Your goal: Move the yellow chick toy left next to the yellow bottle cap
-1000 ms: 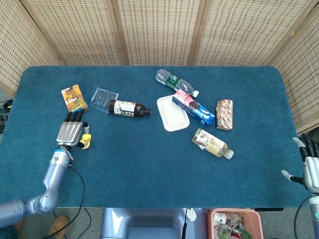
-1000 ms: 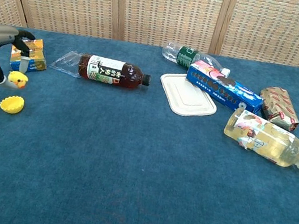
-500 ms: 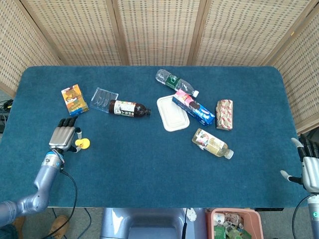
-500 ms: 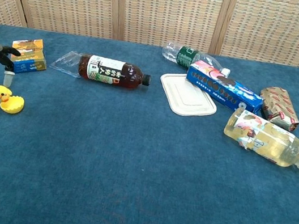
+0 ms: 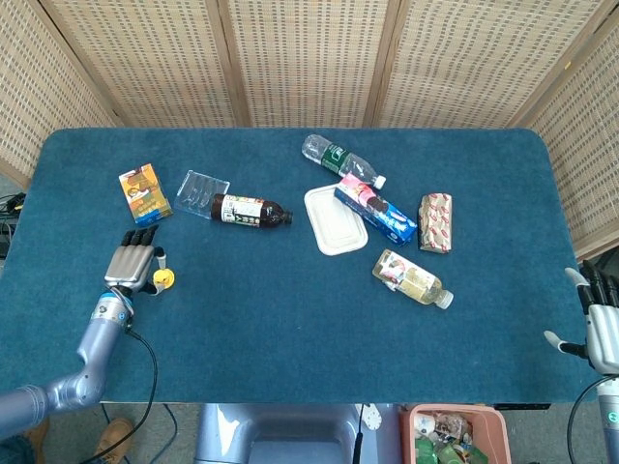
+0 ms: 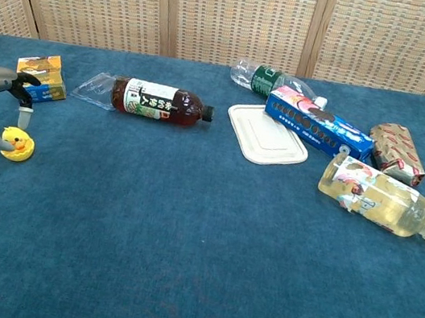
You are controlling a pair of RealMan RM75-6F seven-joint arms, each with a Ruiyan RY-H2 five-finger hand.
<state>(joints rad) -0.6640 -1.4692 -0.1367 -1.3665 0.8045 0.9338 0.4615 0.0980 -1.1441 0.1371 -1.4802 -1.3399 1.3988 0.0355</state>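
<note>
Sitting near the left edge of the blue tabletop (image 5: pixel 290 319), the yellow chick toy (image 6: pixel 11 140) is resting on or right against the yellow bottle cap (image 6: pixel 20 150), and the two are overlapping in both views, so I cannot tell which. The left hand (image 5: pixel 132 260) is hovering just beside them, its fingers (image 6: pixel 28 82) arching over the toy; whether they are pinching it or merely close I cannot tell. The right hand (image 5: pixel 602 327) is hanging off the right edge near the front corner, fingers spread and holding nothing. Further back along the left side an orange and blue box (image 5: pixel 144 192) is lying, with a clear plastic tray (image 5: pixel 201 191) and a dark drink bottle (image 5: pixel 250 210) beside it.
</note>
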